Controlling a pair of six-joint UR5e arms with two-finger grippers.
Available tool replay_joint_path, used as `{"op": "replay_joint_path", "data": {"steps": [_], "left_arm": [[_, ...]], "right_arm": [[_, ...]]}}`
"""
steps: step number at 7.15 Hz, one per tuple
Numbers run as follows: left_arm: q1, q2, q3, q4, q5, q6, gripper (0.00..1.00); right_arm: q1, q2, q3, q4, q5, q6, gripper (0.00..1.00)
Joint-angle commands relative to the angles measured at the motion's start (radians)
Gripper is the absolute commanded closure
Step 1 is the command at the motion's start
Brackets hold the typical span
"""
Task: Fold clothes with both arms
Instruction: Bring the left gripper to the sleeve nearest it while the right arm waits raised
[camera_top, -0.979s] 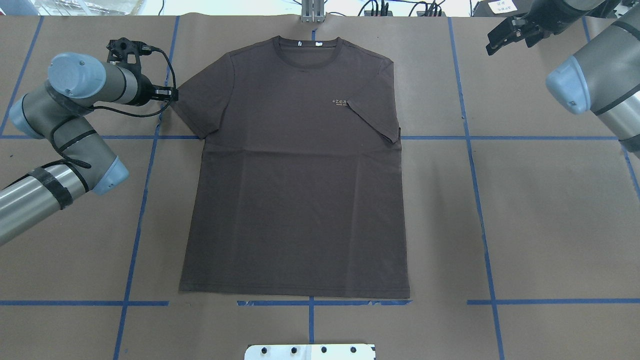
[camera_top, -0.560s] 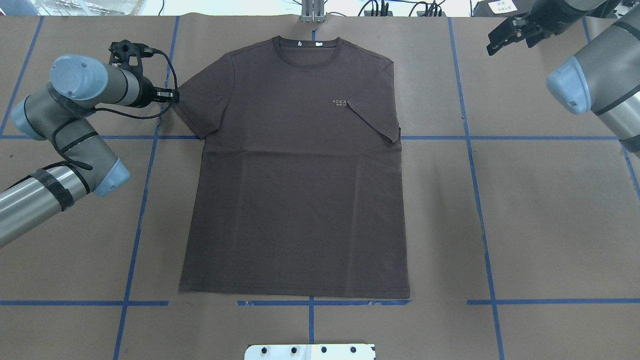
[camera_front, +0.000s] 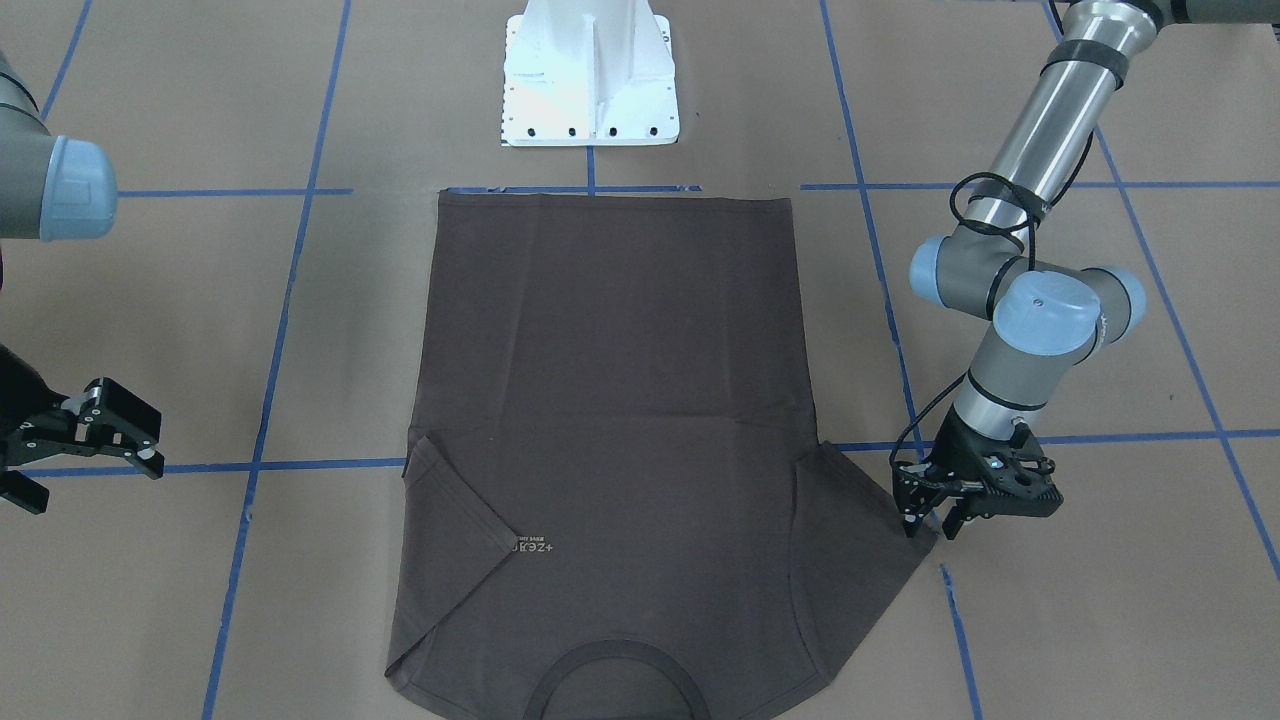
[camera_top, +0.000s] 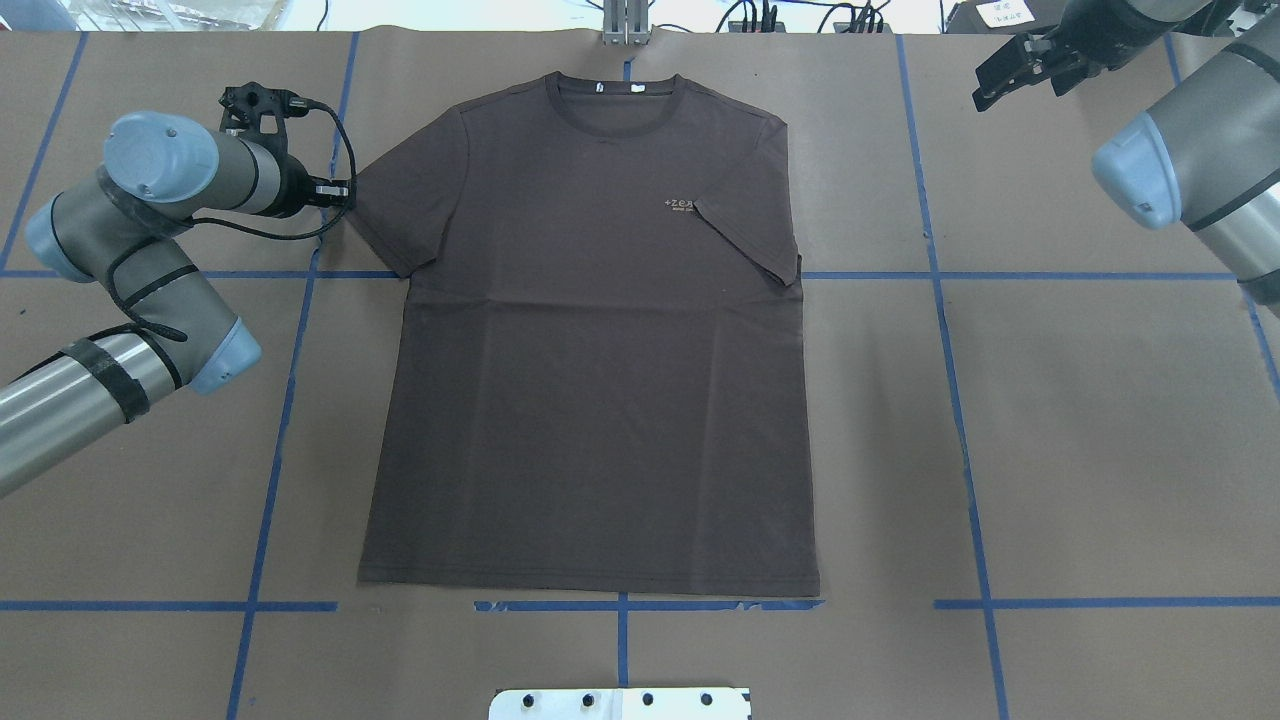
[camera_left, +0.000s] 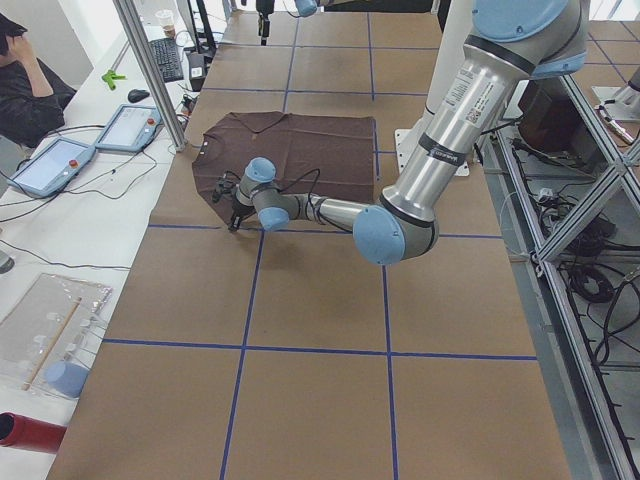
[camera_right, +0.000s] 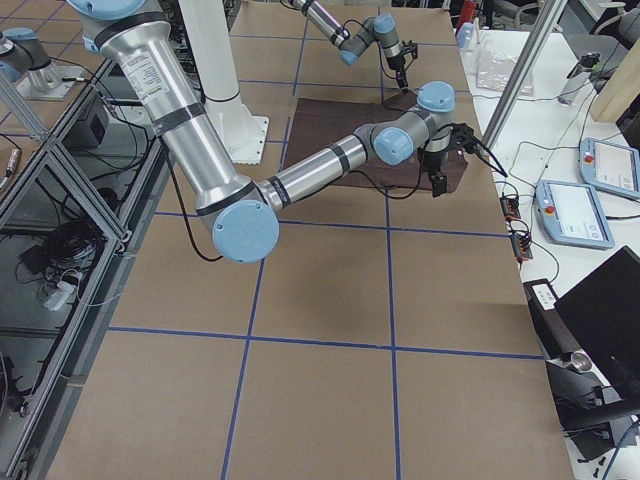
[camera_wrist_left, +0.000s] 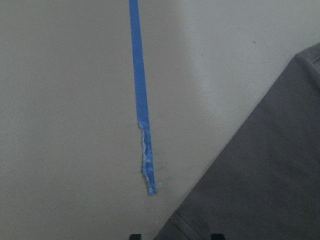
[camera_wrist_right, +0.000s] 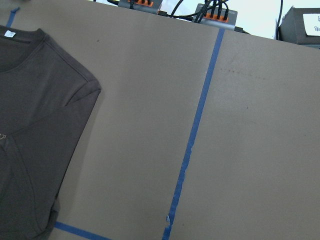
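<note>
Left gripper, jaws apart, straddles the sleeve at shirt's ten o'clock — next, probably pinch and fold toward three; right gripper likewise agape.

My dark brown T-shirt is lying flat, front up on the bench, collar away from me. Right sleeve is folded in over the chest lettering. Left sleeve is spread out, and my left hand is at its cuff, fingers apart.

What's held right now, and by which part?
Nothing yet. The open left gripper straddles a sleeve edge of the dark grey-brown T-shirt; the open right gripper is off it.
</note>
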Motion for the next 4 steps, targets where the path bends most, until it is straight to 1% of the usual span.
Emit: {"op": "replay_joint_path", "data": {"steps": [1,2,4], "left_arm": [[0.000,-0.003,0.001,-0.001,0.000,-0.001,0.93],[0.000,-0.005,0.001,-0.001,0.000,-0.001,1.00],[0.000,-0.021,-0.001,0.004,0.000,-0.004,1.00]], "right_arm": [[0.000,0.000,-0.001,0.000,0.000,0.000,0.00],[0.000,0.000,-0.001,0.000,0.000,0.000,0.00],[0.000,0.000,-0.001,0.000,-0.002,0.000,0.00]]}}
